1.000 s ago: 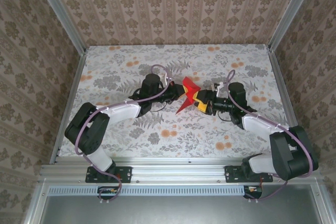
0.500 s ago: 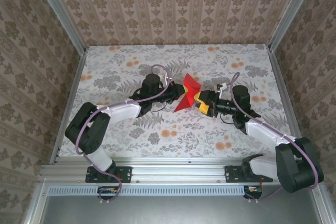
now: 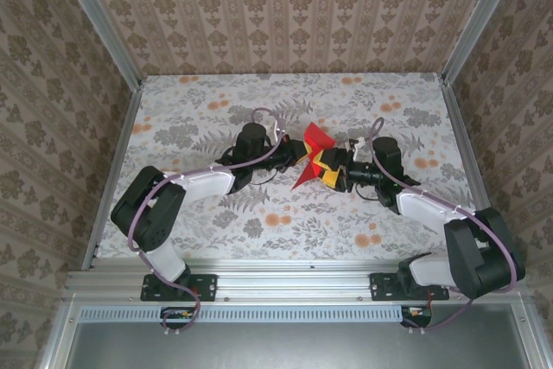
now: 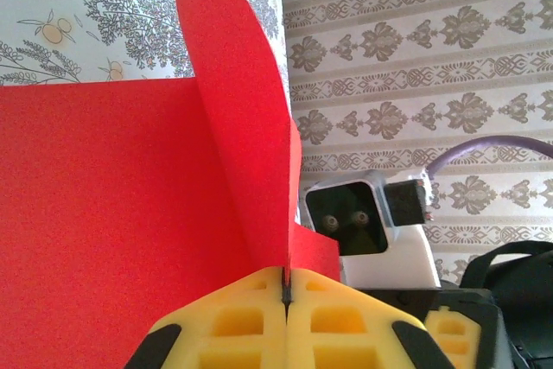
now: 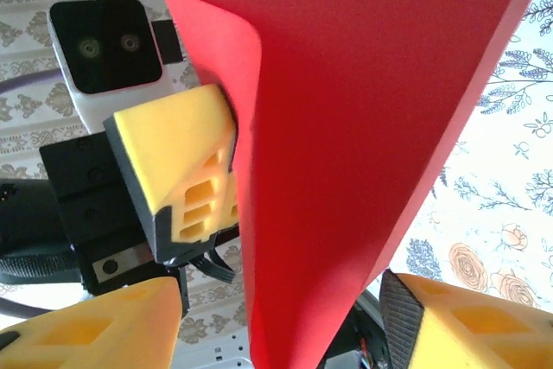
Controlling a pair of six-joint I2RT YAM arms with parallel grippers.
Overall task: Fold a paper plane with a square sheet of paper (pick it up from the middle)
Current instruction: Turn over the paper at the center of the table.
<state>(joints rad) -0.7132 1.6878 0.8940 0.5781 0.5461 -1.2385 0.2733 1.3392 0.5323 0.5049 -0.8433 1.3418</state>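
Observation:
The red square sheet of paper [image 3: 313, 140] hangs above the table's middle, creased into a pointed shape with raised flaps, its tip pointing down-left. My left gripper [image 3: 299, 155] is shut on its folded edge; in the left wrist view the yellow fingers [image 4: 251, 317] pinch the paper [image 4: 130, 205] at the crease. My right gripper [image 3: 327, 168] faces it from the right and is open. In the right wrist view its fingertips [image 5: 95, 321] stand wide on either side of the paper's lower point [image 5: 346, 127], not touching it.
The table [image 3: 190, 110] has a floral cloth, with metal rails at the sides and patterned walls around. Both arms meet at the middle. The left gripper's yellow finger [image 5: 186, 166] and wrist camera [image 5: 108, 49] sit close to my right fingers.
The right gripper backed off to the right, then came back in towards the paper. The left gripper kept hold, and the paper shifted only slightly.

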